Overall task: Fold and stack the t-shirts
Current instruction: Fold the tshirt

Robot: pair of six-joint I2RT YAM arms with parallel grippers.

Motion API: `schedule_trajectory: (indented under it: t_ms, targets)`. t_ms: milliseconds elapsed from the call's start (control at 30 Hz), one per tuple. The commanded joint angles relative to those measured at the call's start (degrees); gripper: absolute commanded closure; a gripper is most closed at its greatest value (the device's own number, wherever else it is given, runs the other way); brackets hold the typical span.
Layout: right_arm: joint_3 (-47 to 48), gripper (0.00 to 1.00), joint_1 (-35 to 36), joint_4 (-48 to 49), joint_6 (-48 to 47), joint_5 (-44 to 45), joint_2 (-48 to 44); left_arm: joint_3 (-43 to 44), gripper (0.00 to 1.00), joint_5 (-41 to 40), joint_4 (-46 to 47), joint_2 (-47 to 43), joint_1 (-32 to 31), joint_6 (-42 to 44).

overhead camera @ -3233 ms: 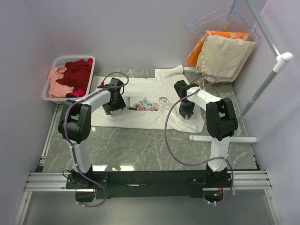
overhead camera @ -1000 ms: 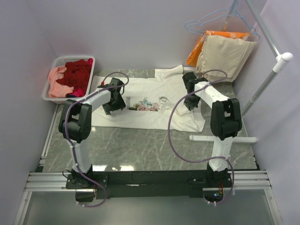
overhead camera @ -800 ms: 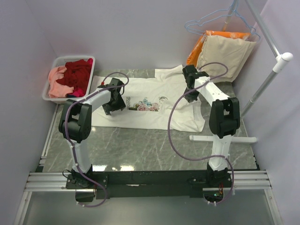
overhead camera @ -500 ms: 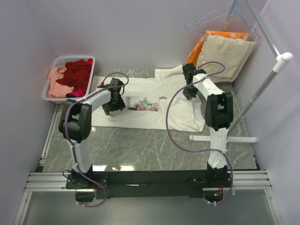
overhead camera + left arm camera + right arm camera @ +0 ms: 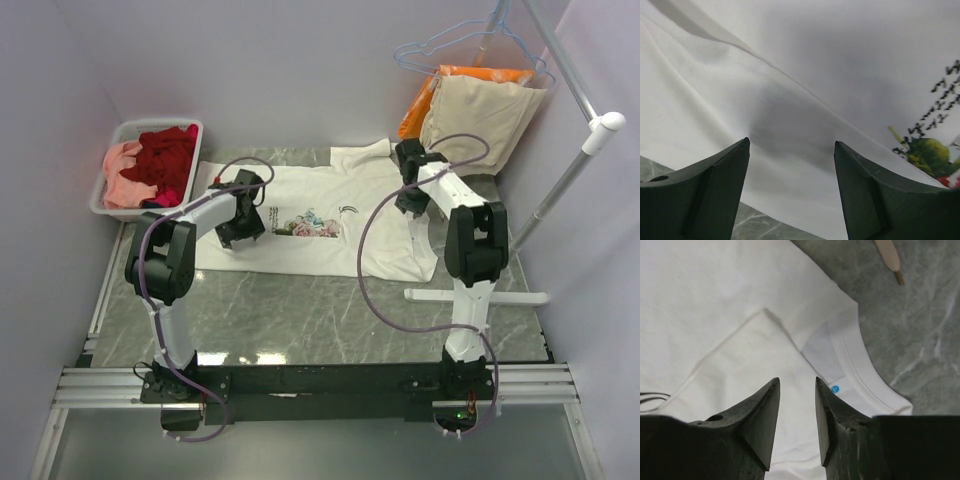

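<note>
Lying flat on the surface (image 5: 300,310), the white t-shirt (image 5: 310,190) bears unreadable dark script (image 5: 946,100) and a blue dot (image 5: 835,388) by its collar (image 5: 860,365). The left gripper (image 5: 790,147) holds its jaws wide apart above it; the right gripper (image 5: 796,385) has jaws narrowly apart, empty.

white t-shirt (image 5: 310,255): 1 | dark red tees (image 5: 170,160): one heap, number unclear | pink tee (image 5: 120,182): 1 | basket (image 5: 160,124): 1 | hanging: orange cloth (image 5: 415,110) 1, beige cloth (image 5: 480,120) 1 | rack (image 5: 565,180): 1 | arms: 2, left arm (image 5: 165,265), right arm (image 5: 470,245)

White printed t-shirt (image 5: 300,255) lies spread flat; red tee (image 5: 168,158), pink tee (image 5: 120,182) heaped.
</note>
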Motion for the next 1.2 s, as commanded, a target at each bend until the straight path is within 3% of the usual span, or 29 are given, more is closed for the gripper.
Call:
schedule_trajectory:
  t_ms: [0,133,367,900,1167]
  targets:
    - [-6.5,0.59,-0.4,-3.8,-0.5,2.3,-8.6,-2.7,0.26,-3.9,-2.8,-3.6,0.1,-1.4]
    - [-18.4,0.59,-0.4,-3.0,-0.3,0.2,-16.9,-6.0,0.26,-8.6,-6.1,-6.3,0.2,-4.7]
    - [-26.8,0.58,-0.4,-3.5,-0.7,-0.2,-23.6,-13.2,0.25,-8.1,-5.4,-11.4,1.4,-6.9]
    - [-34.3,0.69,-0.3,1.6,-1.9,-7.1,-21.8,-16.0,0.25,-2.7,-2.8,-8.8,5.5,-7.4]
    - [-34.5,0.7,-0.3,0.0,-0.7,-4.6,-19.6,-15.5,0.25,-3.0,-4.3,-6.5,6.1,-8.0]
